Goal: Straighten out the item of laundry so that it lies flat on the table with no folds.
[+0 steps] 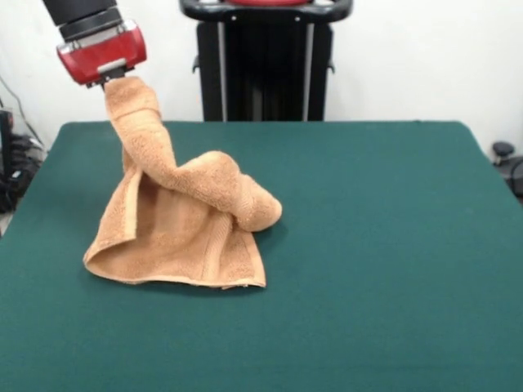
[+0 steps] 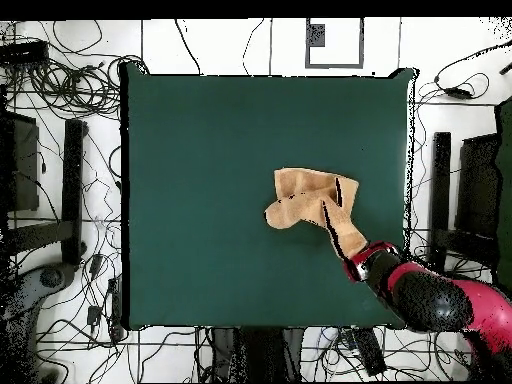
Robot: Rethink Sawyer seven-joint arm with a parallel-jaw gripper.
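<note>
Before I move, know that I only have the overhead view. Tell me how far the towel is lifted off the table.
Observer: In the front view, the end effector holds one end of the towel well above the table. A twisted strand slopes down from it.
Operator: Say whether the rest is off the table too.
Observer: No. The lower part rests on the table, spread out, with a single layer showing along its near edge.
Operator: Report any bunching.
Observer: A thick rolled bulge sits where the strand meets the flat part, on the towel's right side in that view.
</note>
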